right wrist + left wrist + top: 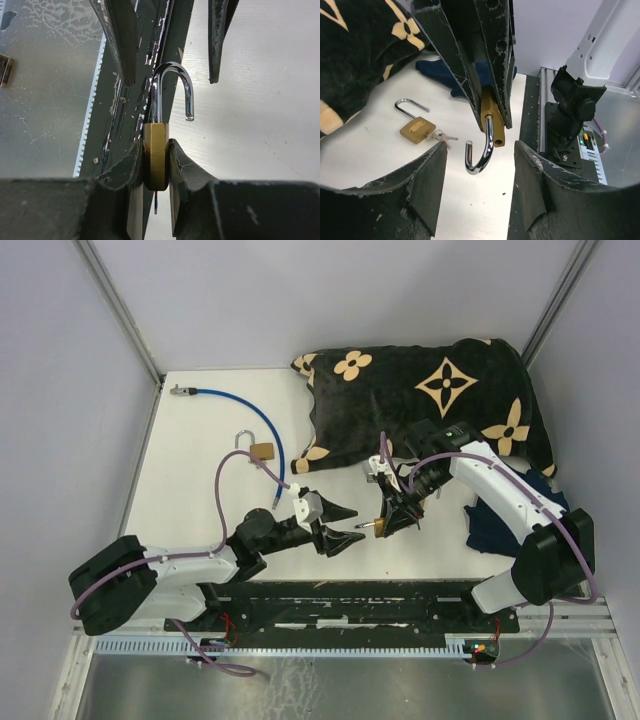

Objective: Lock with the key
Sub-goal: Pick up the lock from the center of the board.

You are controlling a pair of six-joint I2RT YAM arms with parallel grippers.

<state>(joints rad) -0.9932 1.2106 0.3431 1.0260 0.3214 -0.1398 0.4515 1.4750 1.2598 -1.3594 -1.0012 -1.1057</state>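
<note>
Left gripper [356, 524] spread round open shackle [188, 97]; padlock [496, 132] pinched in right gripper [156, 147]: twist or slip risk.
Spare padlock [417, 130] with keys [441, 136] lies on worktop [470, 202], left of the held one. Left gripper not touching shackle. Padlock is off the worktop, gripped by its brass body only; can't tell if a key is in it. An off-centre squeeze could rotate the body in the pinch, so the shackle tip misses its hole.
</note>
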